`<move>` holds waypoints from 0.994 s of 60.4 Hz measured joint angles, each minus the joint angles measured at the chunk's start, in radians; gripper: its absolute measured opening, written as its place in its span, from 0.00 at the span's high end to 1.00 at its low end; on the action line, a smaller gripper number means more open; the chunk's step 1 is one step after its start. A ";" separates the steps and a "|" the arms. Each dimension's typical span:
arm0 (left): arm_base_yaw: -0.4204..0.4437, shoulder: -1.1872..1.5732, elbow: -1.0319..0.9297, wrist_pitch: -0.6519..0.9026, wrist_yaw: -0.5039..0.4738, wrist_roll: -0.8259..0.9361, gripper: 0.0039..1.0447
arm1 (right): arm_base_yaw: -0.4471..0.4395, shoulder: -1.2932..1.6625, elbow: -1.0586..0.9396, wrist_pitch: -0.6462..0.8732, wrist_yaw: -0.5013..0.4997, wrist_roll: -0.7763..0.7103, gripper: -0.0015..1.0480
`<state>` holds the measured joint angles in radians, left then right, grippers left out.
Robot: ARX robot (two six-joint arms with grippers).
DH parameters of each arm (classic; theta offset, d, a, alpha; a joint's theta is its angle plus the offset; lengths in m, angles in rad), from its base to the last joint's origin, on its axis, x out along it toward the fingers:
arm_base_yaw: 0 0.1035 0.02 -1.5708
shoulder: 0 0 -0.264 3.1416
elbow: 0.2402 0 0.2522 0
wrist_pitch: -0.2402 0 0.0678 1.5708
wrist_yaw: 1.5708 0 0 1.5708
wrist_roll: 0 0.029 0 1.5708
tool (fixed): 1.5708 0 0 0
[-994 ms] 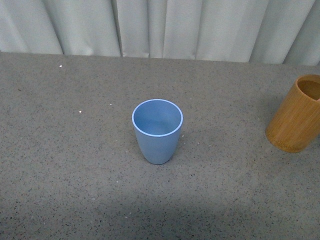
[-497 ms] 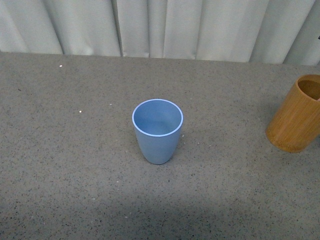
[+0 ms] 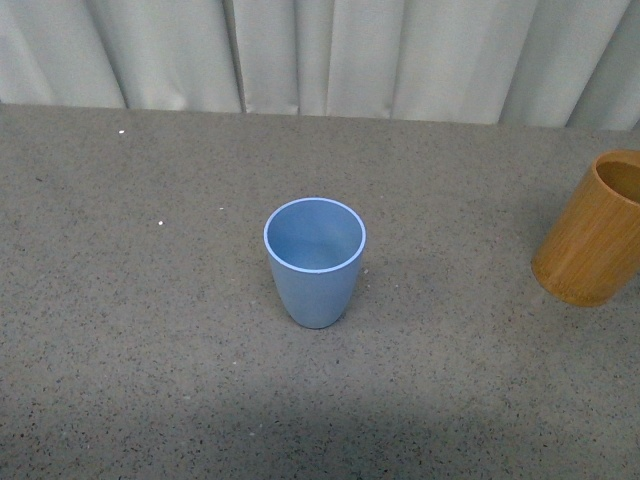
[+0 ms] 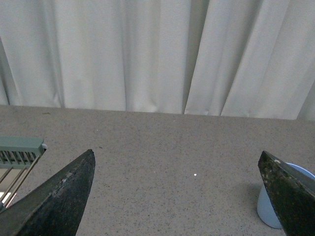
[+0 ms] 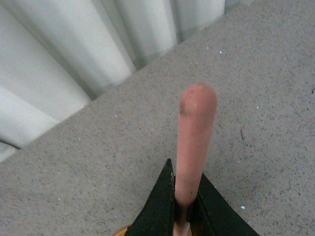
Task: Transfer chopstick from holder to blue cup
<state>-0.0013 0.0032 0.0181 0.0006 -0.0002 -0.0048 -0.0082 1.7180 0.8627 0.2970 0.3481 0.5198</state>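
Chopstick — salmon-pink, seen only by the right wrist camera. It is pinched between the black fingers of the right gripper, which are closed tight on its shaft. The rounded end sticks out past the fingertips, over grey speckled table. Its lower part is hidden by the fingers.

Across the table, left to right:

Left gripper — fingers spread wide, nothing between them, only bare table behind. In the left wrist view a pale green slatted rack sits at the side, cut off by the frame. On the other side, part of the blue cup shows behind one finger.

Blue cup stands upright near the middle of the table, mouth open, paler rim all round. The pink stick is not in it.

Holder, orange-brown wood with straight sides, stands toward the right side of the table, well apart from the cup and partly cut off by the frame.

A white pleated curtain hangs along the table's far edge.
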 joint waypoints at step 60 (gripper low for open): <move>0.000 0.000 0.000 0.000 0.000 0.000 0.06 | 0.143 -0.398 -0.302 0.322 -0.211 0.277 0.97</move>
<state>-0.0013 0.0032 0.0181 0.0006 -0.0002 -0.0048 0.1352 1.3197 0.5610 0.6193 0.1375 0.7967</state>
